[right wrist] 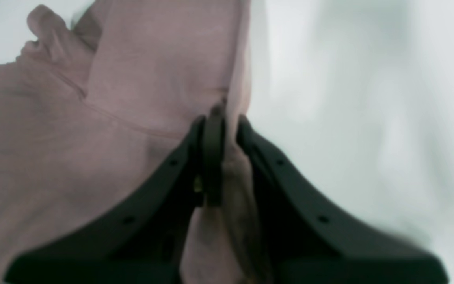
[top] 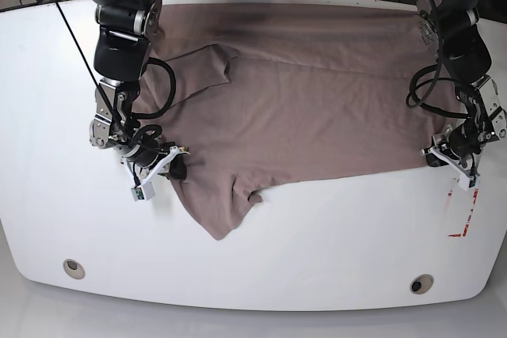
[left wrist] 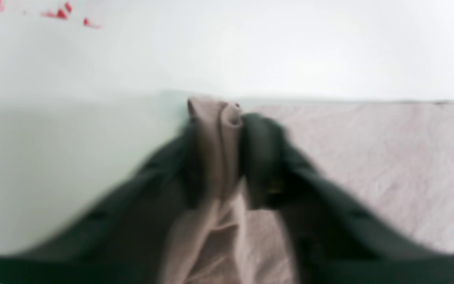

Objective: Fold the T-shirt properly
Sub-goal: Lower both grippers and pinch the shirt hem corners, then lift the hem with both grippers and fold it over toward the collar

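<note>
The mauve T-shirt [top: 317,100] lies spread and wrinkled across the white table [top: 317,243], one sleeve hanging toward the front at the left. In the base view my left gripper [top: 445,153] sits at the shirt's right front corner. The left wrist view shows this left gripper [left wrist: 217,118] shut on a pinched fold of the T-shirt [left wrist: 388,157]. My right gripper [top: 176,165] is at the shirt's left edge by the sleeve. Seen from the right wrist, the right gripper [right wrist: 227,122] is shut on the edge of the T-shirt [right wrist: 53,138].
Red tape marks [top: 459,223] lie on the table near the right front. Two round holes [top: 73,267] [top: 421,283] sit near the table's front edge. Cables run behind the table's far edge.
</note>
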